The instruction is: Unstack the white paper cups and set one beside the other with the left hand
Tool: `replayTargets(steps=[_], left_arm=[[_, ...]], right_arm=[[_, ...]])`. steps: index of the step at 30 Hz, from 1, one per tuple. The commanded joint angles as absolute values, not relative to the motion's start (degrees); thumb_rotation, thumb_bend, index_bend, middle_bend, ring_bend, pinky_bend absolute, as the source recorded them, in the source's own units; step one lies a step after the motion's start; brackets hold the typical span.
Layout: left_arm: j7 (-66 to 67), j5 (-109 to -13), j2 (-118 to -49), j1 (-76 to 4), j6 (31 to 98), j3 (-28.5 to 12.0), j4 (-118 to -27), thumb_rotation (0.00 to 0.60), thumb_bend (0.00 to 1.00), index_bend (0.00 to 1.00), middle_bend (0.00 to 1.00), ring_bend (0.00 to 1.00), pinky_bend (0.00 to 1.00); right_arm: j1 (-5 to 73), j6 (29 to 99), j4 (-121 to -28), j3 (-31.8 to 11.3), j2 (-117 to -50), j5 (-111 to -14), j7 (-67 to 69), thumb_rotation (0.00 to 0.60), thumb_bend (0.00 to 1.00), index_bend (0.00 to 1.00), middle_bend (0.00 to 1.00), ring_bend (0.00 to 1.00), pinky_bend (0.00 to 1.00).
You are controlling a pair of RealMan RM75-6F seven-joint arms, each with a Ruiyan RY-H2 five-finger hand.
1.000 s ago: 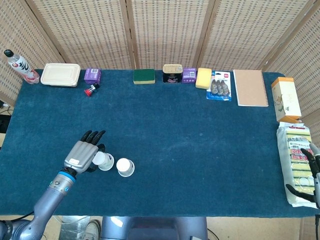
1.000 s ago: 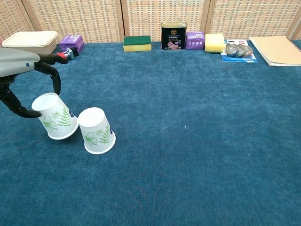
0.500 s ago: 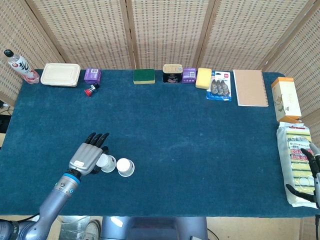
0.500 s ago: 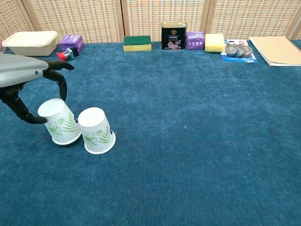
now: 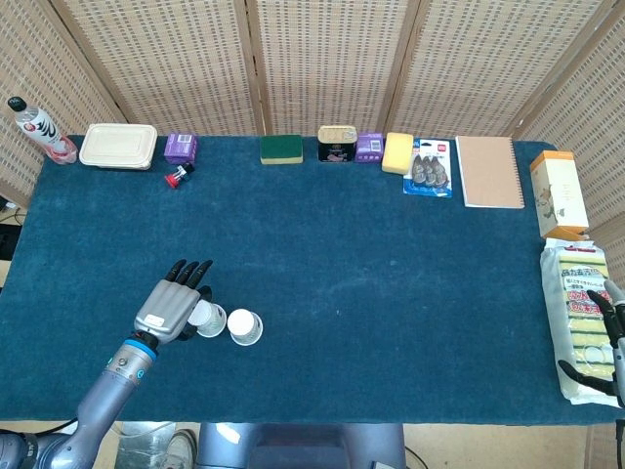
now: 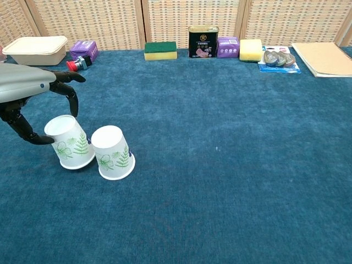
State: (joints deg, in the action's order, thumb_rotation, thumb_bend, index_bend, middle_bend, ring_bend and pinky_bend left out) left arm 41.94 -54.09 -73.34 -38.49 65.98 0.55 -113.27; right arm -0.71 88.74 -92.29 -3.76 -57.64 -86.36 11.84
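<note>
Two white paper cups with green leaf prints stand upside down, side by side, near the table's front left. The left cup (image 6: 69,148) (image 5: 208,318) leans slightly left and touches the right cup (image 6: 113,153) (image 5: 244,327). My left hand (image 6: 34,102) (image 5: 171,306) arches over the left cup, with the thumb at the cup's left side and a finger at its top right. My right hand (image 5: 613,337) shows at the far right edge, fingers apart, holding nothing.
Along the back edge lie a bottle (image 5: 37,127), a lidded food box (image 5: 118,146), a purple box (image 5: 181,148), a green sponge (image 5: 281,149), a tin (image 5: 336,143), a yellow sponge (image 5: 397,151) and a notebook (image 5: 488,171). A sponge pack (image 5: 578,318) lies at the right edge.
Over the last second my left hand brought the left cup to the right against the other cup and set it more upright. Nothing has moved in the last half second.
</note>
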Motion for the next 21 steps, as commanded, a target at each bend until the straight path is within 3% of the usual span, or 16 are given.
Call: replayTargets(steps=[1,12,16,21], left_arm=[[42.15,-54.0,-73.29,-38.49,66.06,0.63,-113.34,0.6,0.21,0.31,0.0,0.0,0.02],[39.82,-56.3,-71.2,-37.66,66.76,0.48,-115.53,0.6,0.18,0.02,0.0,0.0,0.02],[36.81,-60.39,-68.59,-36.01,68.28,0.92,-116.93,0.6,0.12,0.0,0.0,0.0,0.02],[29.92,-71.19,-64.09,-29.84,75.59,3.79,-114.99,0.6,0.06,0.0,0.0,0.0,0.02]], right_arm=[[-0.71,88.77,-92.3,-3.75,-57.64,-86.4,11.82,0.6,0.0,0.08,0.0,0.0,0.0],[-0.79,88.88,-92.33,-3.76,-57.55,-86.34,12.02,0.6,0.0,0.08,0.0,0.0,0.0],[-0.79,88.87,-92.23,-3.87,-57.48,-86.1,12.17,0.6,0.0,0.08,0.0,0.0,0.0],[-0.87,89.26,-91.91,-4.37,-57.82,-85.41,11.68,0.6,0.0,0.08,0.0,0.0,0.0]])
